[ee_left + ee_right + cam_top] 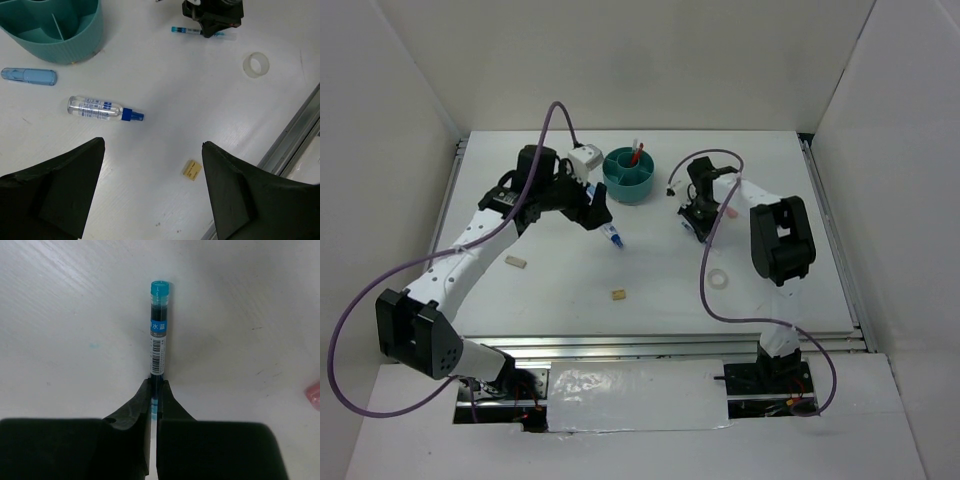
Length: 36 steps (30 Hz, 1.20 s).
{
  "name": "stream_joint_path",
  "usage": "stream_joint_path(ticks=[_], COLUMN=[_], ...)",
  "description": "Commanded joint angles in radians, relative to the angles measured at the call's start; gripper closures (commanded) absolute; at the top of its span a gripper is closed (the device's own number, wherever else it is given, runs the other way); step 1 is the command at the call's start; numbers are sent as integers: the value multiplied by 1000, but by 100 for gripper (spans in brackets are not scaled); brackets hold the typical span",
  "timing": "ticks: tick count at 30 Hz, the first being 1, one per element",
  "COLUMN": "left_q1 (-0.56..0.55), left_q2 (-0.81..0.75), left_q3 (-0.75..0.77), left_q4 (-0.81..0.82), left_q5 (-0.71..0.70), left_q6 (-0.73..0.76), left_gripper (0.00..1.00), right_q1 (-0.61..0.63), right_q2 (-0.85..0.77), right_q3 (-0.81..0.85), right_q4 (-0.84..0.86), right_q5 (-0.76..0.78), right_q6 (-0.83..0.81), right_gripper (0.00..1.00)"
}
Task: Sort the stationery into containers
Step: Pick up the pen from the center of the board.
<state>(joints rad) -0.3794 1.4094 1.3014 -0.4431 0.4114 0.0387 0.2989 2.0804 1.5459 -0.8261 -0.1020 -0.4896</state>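
**Q:** Right arm, what is its condition?

**A:** The right gripper (155, 385) has its fingers pressed together around the middle of a thin pen (158, 330). The pen has a teal cap at the far end and dark ink inside. It points away from the fingers, low over the white table (540, 300). I cannot tell whether it is lifted clear of the surface.

**Q:** Any writing on it?

**A:** There is a blue band with white Chinese characters, and a small figure below it that looks like 0.5. Under that is a white label with a barcode. The finer print is too small to read.

**Q:** Left arm?

**A:** The left gripper (152, 145) is spread wide and holds nothing. It hangs above a clear spray bottle (105, 109) with a blue cap, which lies on its side. The bottle carries blue print that is not legible.

**Q:** The container?

**A:** The teal organiser (630, 175) stands at the back centre, and a red pen (636, 155) stands upright in it. A light blue capped item, like a marker, lies just beside its wall.

**Q:** Remaining items?

**A:** The tape ring (719, 280) lies flat, near the right arm. A tan block (618, 295) lies in the middle of the table, and a second tan block (516, 262) lies to the left. A pink piece (314, 394) shows at the edge of the right wrist view, apart from the pen.
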Motion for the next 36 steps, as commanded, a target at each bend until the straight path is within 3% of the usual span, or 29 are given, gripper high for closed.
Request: stream_joint_path(ticks=[1,9,15,21,23,26,31,36], left_q1=[48,111,100,34,-21,-104,-165,-184], left_q2=[-47,-93,-38,14,34,46,42,74], left_q3=[-13,-39,48,125,151,128,85,110], left_q4=[73,147,21,-170,-271,-292,-240,-235], left_q5=[93,303,446,494,498,442,322,296], left_q6=[-112,-224,-169,-51,35,52,1,-19], left_gripper=[9,9,10,9,9,9,9,10], right_q1=[14,127,321,477,511,563,657,756], right_q2=[-101,-465,-736,-934,-991,-1051,-1106,-1137], right_q3=[-13,-174,-432,-673,-774,-872,-935,-971], right_q4=[24,180,384,632,776,930,1056,1075], right_q5=[16,70,142,203,228,243,268,334], right_q6=[-85,-400,-689,-881,-926,-992,-1021,-1041], right_gripper=[100,100,100,100,100,100,100,100])
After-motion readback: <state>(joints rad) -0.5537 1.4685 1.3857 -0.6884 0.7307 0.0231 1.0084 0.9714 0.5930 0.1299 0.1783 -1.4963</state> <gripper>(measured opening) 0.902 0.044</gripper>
